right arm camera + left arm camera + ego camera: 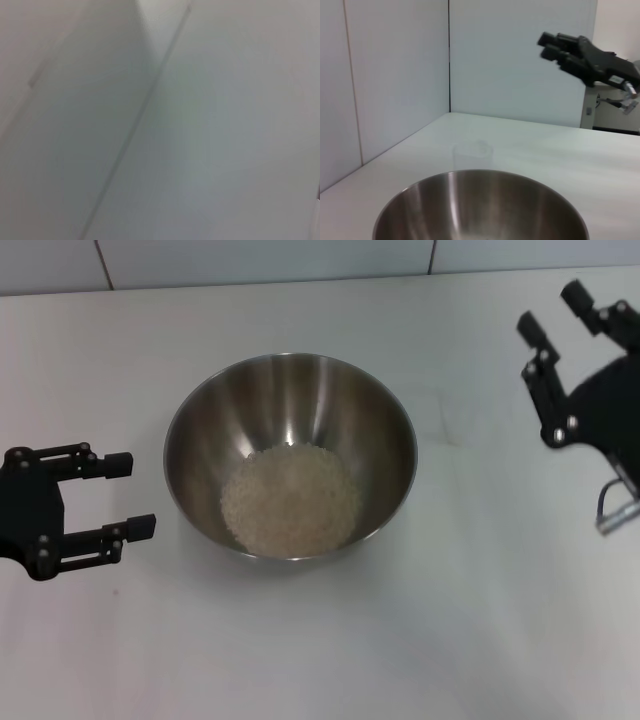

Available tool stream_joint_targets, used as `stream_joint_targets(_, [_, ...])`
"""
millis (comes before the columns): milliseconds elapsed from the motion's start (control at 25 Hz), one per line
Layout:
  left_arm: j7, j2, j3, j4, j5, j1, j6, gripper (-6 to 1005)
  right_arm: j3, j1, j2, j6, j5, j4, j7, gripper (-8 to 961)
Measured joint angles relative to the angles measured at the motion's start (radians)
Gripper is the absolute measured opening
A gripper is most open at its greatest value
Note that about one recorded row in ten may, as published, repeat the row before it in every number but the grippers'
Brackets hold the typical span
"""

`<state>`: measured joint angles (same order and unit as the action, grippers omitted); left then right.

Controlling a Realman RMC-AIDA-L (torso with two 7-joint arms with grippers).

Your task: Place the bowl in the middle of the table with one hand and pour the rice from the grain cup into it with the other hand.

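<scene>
bowl (290, 455): rice (290, 502) heap inside | grain cup (472, 154): apparently empty, beyond bowl

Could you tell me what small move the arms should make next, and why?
Probably none beyond retreating: the rice already lies in the bowl mid-table, the grain cup stands empty beyond it, and the left gripper and right gripper are open, holding nothing.

left gripper (132, 495) sits low on the robot's left, its two fingers level, parted and holding nothing. right gripper (565, 310) is raised on the far right (also empty), fingers spread and angled up and away.
</scene>
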<state>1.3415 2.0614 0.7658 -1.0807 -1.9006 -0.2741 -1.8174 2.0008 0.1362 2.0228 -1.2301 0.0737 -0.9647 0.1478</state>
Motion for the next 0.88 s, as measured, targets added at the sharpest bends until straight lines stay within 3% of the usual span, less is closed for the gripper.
stream_joint_targets(80, [-0.002, 0.001, 0.0, -0.002, 0.001, 0.002, -0.01, 678, -0.01, 0.013, -0.022, -0.059, 0.085, 0.017, -0.06, 328])
stream_joint_targets(120, [-0.002, 0.001, 0.0, -0.002, 0.001, 0.002, -0.01, 678, -0.01, 0.013, -0.022, -0.059, 0.085, 0.017, -0.06, 329])
stream_joint_targets(160, [-0.002, 0.001, 0.0, -0.002, 0.001, 0.002, -0.01, 678, -0.028, 0.029, -0.038, -0.094, 0.123, 0.022, -0.134, 329])
stream_joint_targets(240, [-0.002, 0.0, 0.005, -0.001, 0.002, 0.004, -0.02, 678, -0.042, 0.038, -0.046, -0.109, 0.13, 0.022, -0.18, 329])
stream_joint_targets(320, [-0.002, -0.001, 0.007, -0.001, 0.002, 0.004, -0.03, 678, -0.084, 0.064, -0.066, -0.133, 0.168, 0.01, -0.33, 329])
stream_joint_targets(360, [-0.003, -0.002, 0.008, -0.002, 0.002, 0.004, -0.057, 678, -0.153, 0.096, -0.078, -0.136, 0.254, -0.021, -0.478, 329])
stream_joint_targets(400, [-0.003, -0.002, 0.008, -0.002, 0.002, 0.004, -0.057, 678, -0.153, 0.096, -0.078, -0.136, 0.254, -0.021, -0.478, 329])
stream_joint_targets(440, [-0.004, -0.003, 0.008, -0.005, -0.001, 0.004, -0.086, 677, -0.23, 0.131, -0.073, -0.124, 0.354, -0.059, -0.589, 329])
stream_joint_targets(520, [-0.004, -0.004, 0.008, -0.008, -0.002, 0.003, -0.102, 677, -0.278, 0.154, -0.064, -0.109, 0.42, -0.089, -0.648, 329])
stream_joint_targets(560, [-0.003, -0.005, 0.009, -0.01, -0.003, 0.002, -0.123, 677, -0.383, 0.201, -0.027, -0.081, 0.586, -0.172, -0.767, 329])
stream_joint_targets(600, [-0.003, -0.005, 0.009, -0.01, -0.003, 0.002, -0.123, 677, -0.383, 0.201, -0.027, -0.081, 0.586, -0.172, -0.767, 329])
stream_joint_targets(680, [0.002, -0.007, 0.011, -0.011, -0.006, 0.001, -0.139, 677, -0.498, 0.238, 0.023, -0.082, 0.781, -0.259, -0.888, 329])
stream_joint_targets(760, [0.005, -0.008, 0.015, -0.012, -0.01, -0.001, -0.155, 677, -0.609, 0.257, 0.058, -0.118, 0.985, -0.342, -1.049, 329])
stream_joint_targets(880, [0.008, -0.009, 0.015, -0.013, -0.009, 0.002, -0.17, 677, -0.649, 0.249, 0.052, -0.145, 1.048, -0.364, -1.157, 329])
